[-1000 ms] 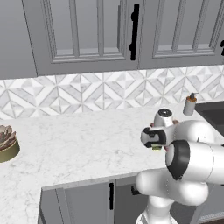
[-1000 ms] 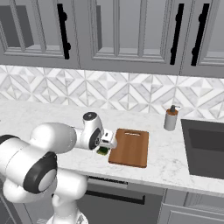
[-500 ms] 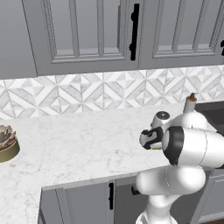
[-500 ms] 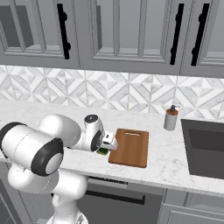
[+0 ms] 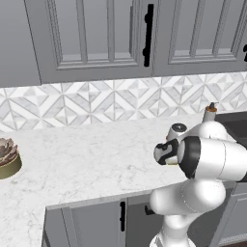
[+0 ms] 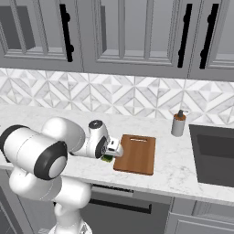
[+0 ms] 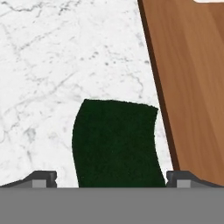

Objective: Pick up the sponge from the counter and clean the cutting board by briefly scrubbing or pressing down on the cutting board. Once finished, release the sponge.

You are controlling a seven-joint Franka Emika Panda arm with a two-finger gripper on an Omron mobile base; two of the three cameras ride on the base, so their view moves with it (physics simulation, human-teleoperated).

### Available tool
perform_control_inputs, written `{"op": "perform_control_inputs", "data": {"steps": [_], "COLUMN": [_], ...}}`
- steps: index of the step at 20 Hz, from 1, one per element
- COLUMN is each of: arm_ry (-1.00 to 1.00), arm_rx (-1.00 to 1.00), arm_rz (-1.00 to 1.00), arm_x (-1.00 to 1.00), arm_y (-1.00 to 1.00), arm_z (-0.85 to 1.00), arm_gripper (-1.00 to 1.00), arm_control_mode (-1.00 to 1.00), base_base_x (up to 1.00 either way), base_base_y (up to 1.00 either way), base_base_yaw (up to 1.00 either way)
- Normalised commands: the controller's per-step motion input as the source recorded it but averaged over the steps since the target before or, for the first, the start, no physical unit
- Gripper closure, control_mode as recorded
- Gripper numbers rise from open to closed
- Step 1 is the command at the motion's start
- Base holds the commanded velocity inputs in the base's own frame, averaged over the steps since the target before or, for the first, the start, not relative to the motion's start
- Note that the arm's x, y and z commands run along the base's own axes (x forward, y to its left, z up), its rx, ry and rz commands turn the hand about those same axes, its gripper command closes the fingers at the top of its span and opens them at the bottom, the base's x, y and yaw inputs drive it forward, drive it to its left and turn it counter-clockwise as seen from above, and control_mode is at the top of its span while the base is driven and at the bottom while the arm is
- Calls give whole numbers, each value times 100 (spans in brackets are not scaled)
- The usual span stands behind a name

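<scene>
White Panda arm is folded low over the white marble-look counter (image 6: 55, 119), forearm reaching right in the right base view, wrist pitched down at the front edge. Two-finger gripper (image 7: 111, 177) hangs just over the small dark green-topped sponge (image 7: 117, 142); jaws spread wide, one dark fingertip (image 7: 40, 178) left of the sponge, the other on its right, nothing gripped. Can't tell whether the tips touch the counter.

Sponge lies on the counter just beside the long left edge of the flat reddish-brown wooden cutting board (image 6: 135, 153); thin strip of marble between them in the hand view. In the right base view a sliver of green (image 6: 107, 158) shows under the hand. Board's handle slot faces the backsplash.

No readable labels or writing anywhere, including the grey soap dispenser bottle (image 6: 178, 124) near the dark sink (image 6: 212, 153).
</scene>
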Motion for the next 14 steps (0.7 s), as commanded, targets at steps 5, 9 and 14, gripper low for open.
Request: {"op": "perform_control_inputs", "data": {"steps": [5, 9, 14], "arm_ry": [0, 0, 0], "arm_rx": [0, 0, 0], "arm_rz": [0, 0, 0], "arm_x": [0, 0, 0], "arm_y": [0, 0, 0], "arm_z": [-6, -3, -2], "arm_gripper": [-100, 100, 100], "arm_control_mode": [-100, -100, -100], "base_base_x": [0, 0, 0], "base_base_y": [0, 0, 0], "base_base_yaw": [0, 0, 0]}}
